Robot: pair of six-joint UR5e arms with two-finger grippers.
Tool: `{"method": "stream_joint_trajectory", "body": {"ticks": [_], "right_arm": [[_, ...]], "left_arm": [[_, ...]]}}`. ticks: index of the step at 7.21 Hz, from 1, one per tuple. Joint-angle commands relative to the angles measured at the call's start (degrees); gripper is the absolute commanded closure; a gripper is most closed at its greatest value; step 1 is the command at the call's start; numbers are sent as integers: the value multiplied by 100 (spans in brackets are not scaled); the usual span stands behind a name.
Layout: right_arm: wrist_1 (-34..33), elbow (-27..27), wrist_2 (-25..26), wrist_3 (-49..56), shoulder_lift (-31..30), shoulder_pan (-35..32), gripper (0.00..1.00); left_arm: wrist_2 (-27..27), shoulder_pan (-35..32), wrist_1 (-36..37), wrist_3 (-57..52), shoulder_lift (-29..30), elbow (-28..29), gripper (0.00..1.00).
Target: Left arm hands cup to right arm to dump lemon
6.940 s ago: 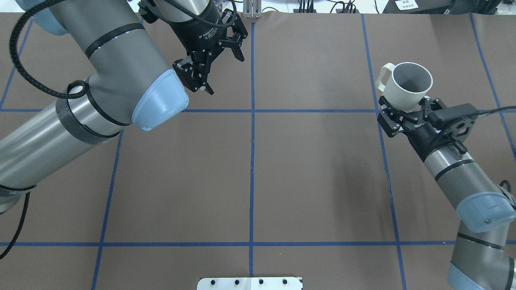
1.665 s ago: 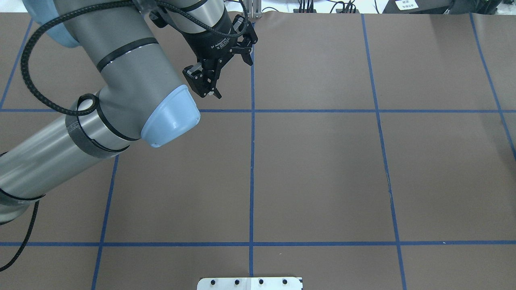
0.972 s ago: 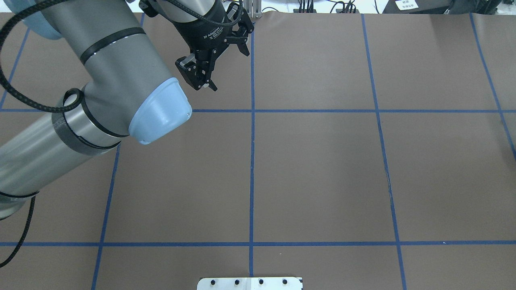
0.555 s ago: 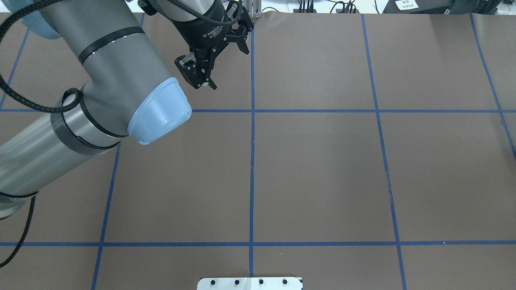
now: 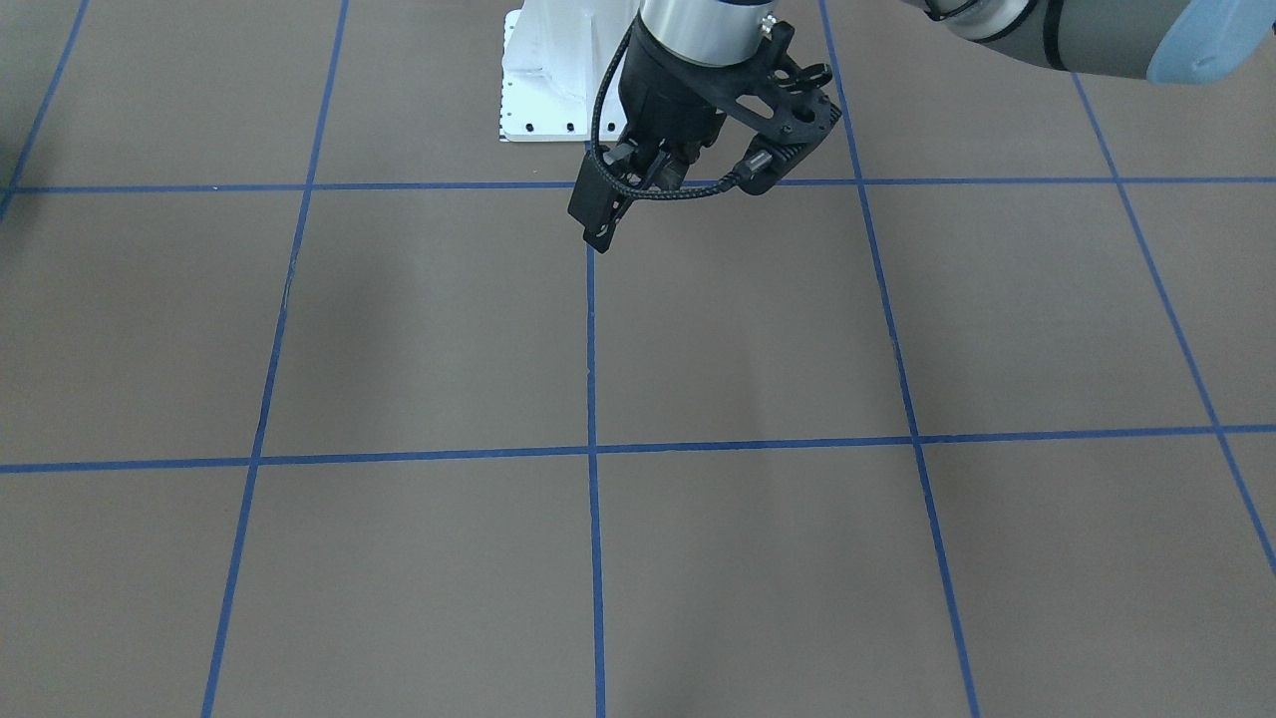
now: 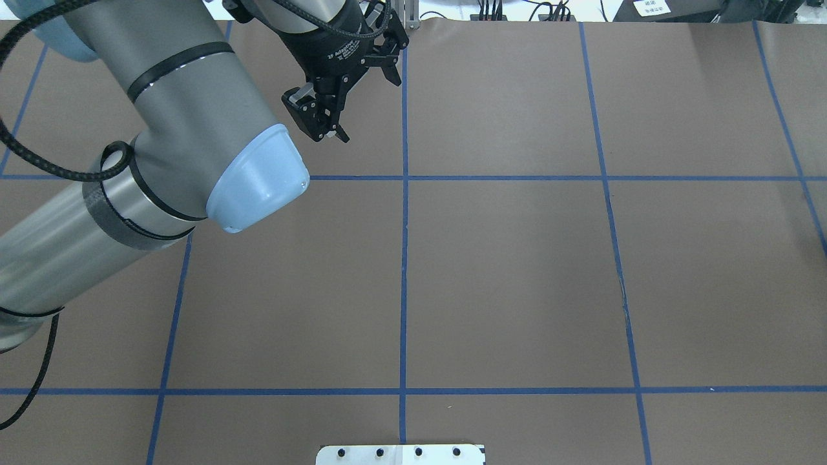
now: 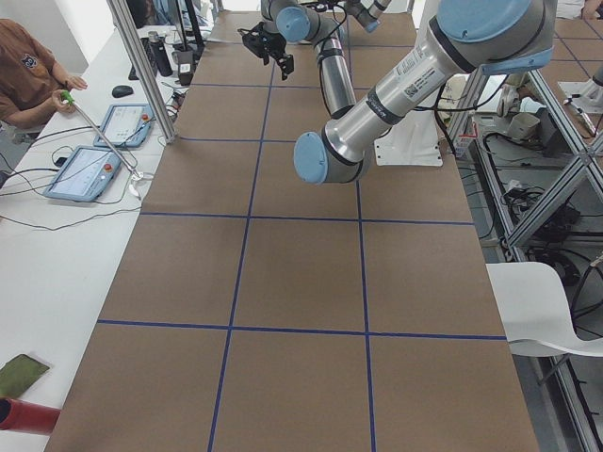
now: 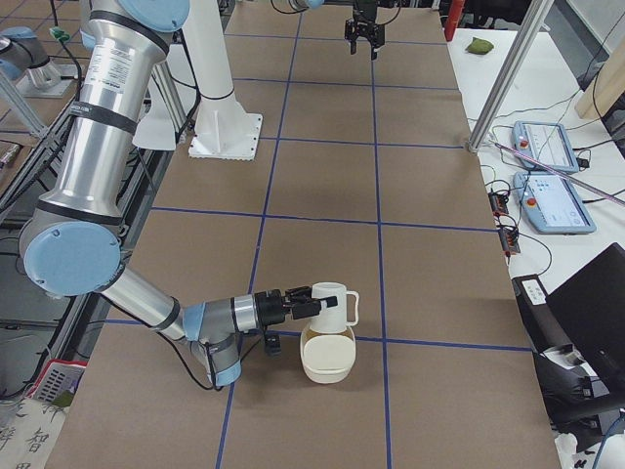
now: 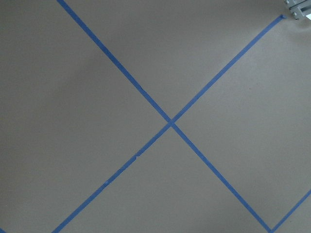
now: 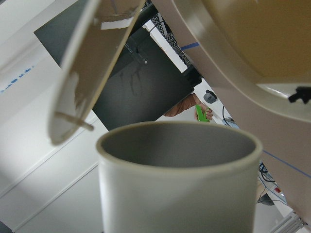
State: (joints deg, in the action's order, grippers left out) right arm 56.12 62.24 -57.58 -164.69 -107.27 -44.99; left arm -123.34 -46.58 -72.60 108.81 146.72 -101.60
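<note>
The white cup [image 8: 330, 307] hangs just above a cream bowl [image 8: 327, 363] near the table's right end, at the tip of my right gripper [image 8: 305, 306]. That gripper shows only in the exterior right view, and it is closed on the cup. In the right wrist view the cup [image 10: 177, 194] fills the lower middle, its grey inside showing nothing. The lemon is out of view. My left gripper [image 6: 365, 110] hovers open and empty over the far middle of the mat, also visible small as the left gripper [image 8: 362, 37].
A brown mat with a blue tape grid [image 6: 404, 177] covers the table. The white base plate [image 5: 548, 90] stands at the robot's side. Tablets [image 8: 552, 147] and a frame post [image 8: 508, 68] line the operators' bench. A person [image 7: 28, 71] sits there holding something green.
In the overhead view the right arm held the cup at the right 6.9 s ago; both are now outside that view. The left gripper stays open and has hardly shifted.
</note>
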Motion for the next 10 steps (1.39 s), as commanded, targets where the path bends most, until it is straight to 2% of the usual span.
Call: {"method": "stream_joint_trajectory", "body": {"ticks": [1, 3, 5, 8, 10], "right_arm": [[-1246, 942, -506, 1360, -4, 0, 65], [-1620, 1018, -500, 1815, 22, 8, 64], [-2626, 1517, -491, 2798, 232, 17, 63], [-3533, 1616, -482, 4396, 1082, 52, 63], [-4087, 1633, -526, 6667, 1690, 288, 62]], "left_arm": [[-5, -9, 0, 0, 14, -9, 0], [-5, -9, 0, 0, 14, -35, 0], [-5, 9, 0, 0, 6, -113, 0], [-5, -26, 0, -253, 14, -18, 0], [3, -70, -17, -308, 6, 52, 0]]}}
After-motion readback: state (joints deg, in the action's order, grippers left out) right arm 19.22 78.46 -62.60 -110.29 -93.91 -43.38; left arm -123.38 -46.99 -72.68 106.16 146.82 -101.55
